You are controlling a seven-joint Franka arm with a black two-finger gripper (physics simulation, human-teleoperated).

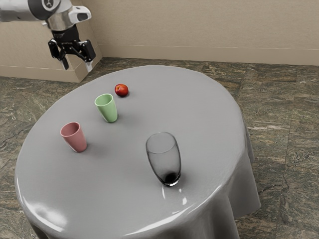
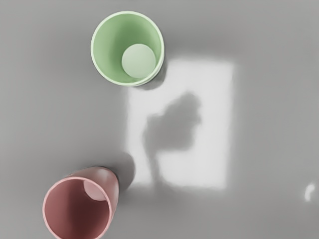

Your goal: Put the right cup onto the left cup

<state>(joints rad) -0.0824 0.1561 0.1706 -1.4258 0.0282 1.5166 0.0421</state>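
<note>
My gripper [image 1: 77, 65] hangs above and beyond the table's far left edge in the exterior view, its two fingers spread apart with nothing between them. A green cup [image 1: 111, 111] stands upright on the table, and a pink cup [image 1: 77, 140] stands upright nearer the exterior view's left, a short gap apart from it. From above, the wrist view gives the open mouths of the green cup [image 2: 110, 47] and the pink cup [image 2: 113, 191]; both are empty inside.
A red apple [image 1: 121, 90] lies close behind the green cup. A tall clear glass vase [image 1: 164, 158] stands toward the front of the round grey table [image 1: 109, 199]. Tiled floor and a beige wall lie beyond the table.
</note>
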